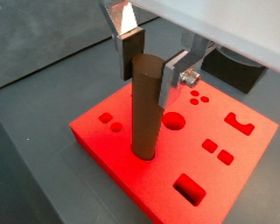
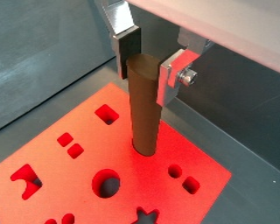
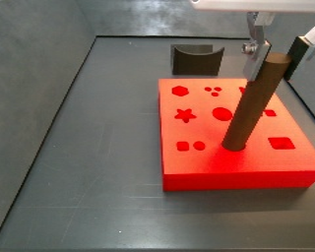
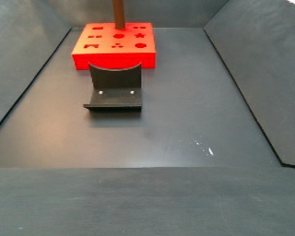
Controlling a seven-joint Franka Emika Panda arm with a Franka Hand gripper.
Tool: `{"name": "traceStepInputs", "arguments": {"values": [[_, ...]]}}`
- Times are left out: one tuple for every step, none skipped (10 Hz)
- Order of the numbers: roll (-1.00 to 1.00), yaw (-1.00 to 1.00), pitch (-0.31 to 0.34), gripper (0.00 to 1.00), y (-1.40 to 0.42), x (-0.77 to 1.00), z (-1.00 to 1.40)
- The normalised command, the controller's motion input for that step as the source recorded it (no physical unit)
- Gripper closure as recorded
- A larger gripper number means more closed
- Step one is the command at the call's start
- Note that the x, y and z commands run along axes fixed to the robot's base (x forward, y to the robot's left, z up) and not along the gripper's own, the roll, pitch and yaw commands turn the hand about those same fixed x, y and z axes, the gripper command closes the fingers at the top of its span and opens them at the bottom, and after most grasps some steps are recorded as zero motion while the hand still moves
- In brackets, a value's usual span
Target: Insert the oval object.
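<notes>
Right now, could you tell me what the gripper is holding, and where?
The gripper clamps the oval object at its top end; its lower end sits in the red block.

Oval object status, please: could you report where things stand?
Claw shut on oval object. Peg's lower end on red block. Nothing in the way.

Oval object [image 1: 143, 105]: we see plain matte brown, no markings.
Red block [image 3: 239, 172]: bright red — its cut-out holes read darker red.
Gripper [image 1: 154, 66], above the block: we note silver finger plates, dark pads.
Fixture [image 4: 114, 87]: dark grey.
Floor [image 4: 150, 129]: dull grey — we see faint pale scuffs.
</notes>
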Motion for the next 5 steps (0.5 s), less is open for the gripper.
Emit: {"name": "traceStepInputs", "arguments": {"values": [[0.0,-0.23,0.0,1.0,0.0,0.13,-0.27],[0.0,-0.22,0.0,1.0,0.0,0.11,-0.13],[0.0,-0.11,0.0,1.0,0.0,0.05,-0.07],[0.0,-0.08,0.0,1.0,0.0,0.06,-0.27],[0.01,-0.05,-0.017,1.0,0.0,0.1,-0.48]]}}
